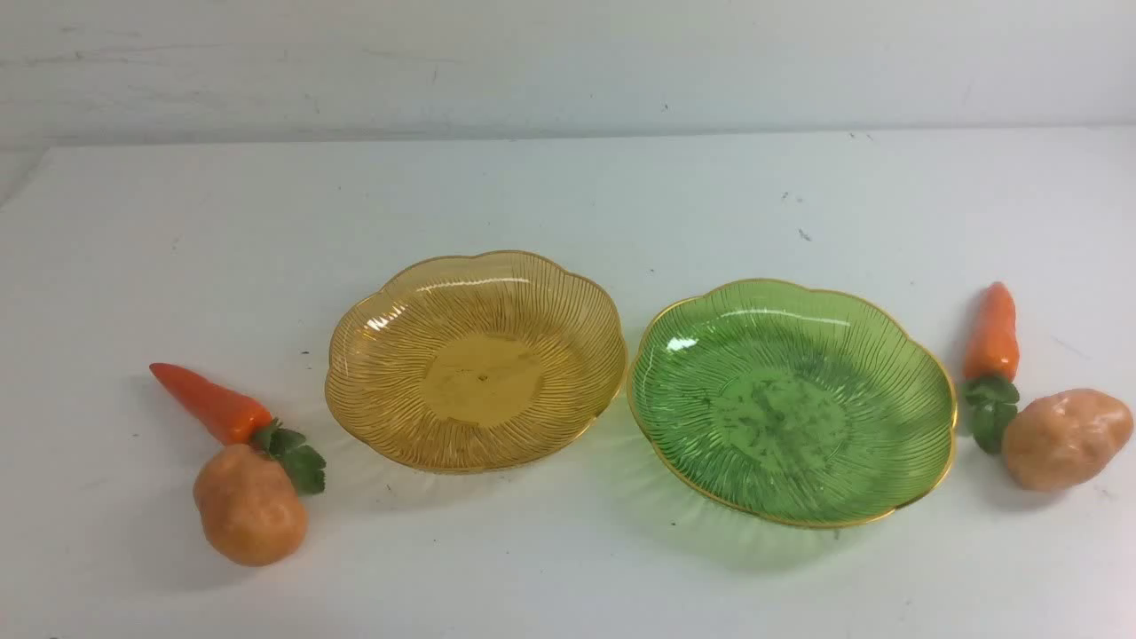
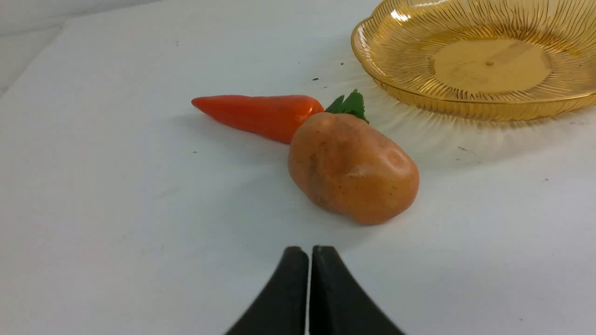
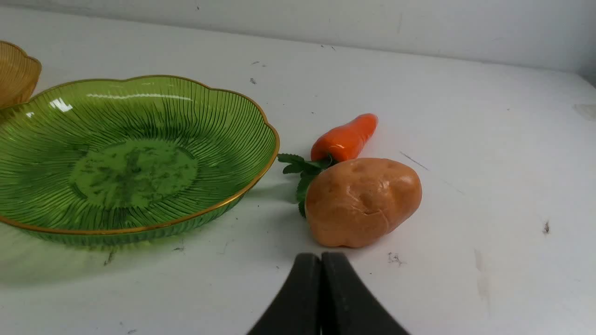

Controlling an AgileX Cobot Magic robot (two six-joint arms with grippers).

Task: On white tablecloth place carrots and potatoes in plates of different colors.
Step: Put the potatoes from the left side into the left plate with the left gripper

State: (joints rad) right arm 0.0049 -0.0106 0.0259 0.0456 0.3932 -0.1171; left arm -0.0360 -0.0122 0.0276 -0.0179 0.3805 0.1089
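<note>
Front view, taking the amber plate [image 1: 479,444] as my mark: left of it, a carrot [image 1: 209,404] lay slantwise, its tip pointing outward and away, its leaves toward the plate. Against its leafy end sat a potato [image 1: 251,506], nearer me. The left gripper [image 2: 310,249] was the closer one, closed on nothing, that potato straight ahead of its tips; opening first seemed needed. Right of the amber plate, just beside it, was the green plate [image 1: 781,426], bare. Farther right stood the other carrot [image 1: 992,333], pointing away, and the other potato [image 1: 1065,439], ahead of the right gripper [image 3: 320,255], its tips together and empty too.
</note>
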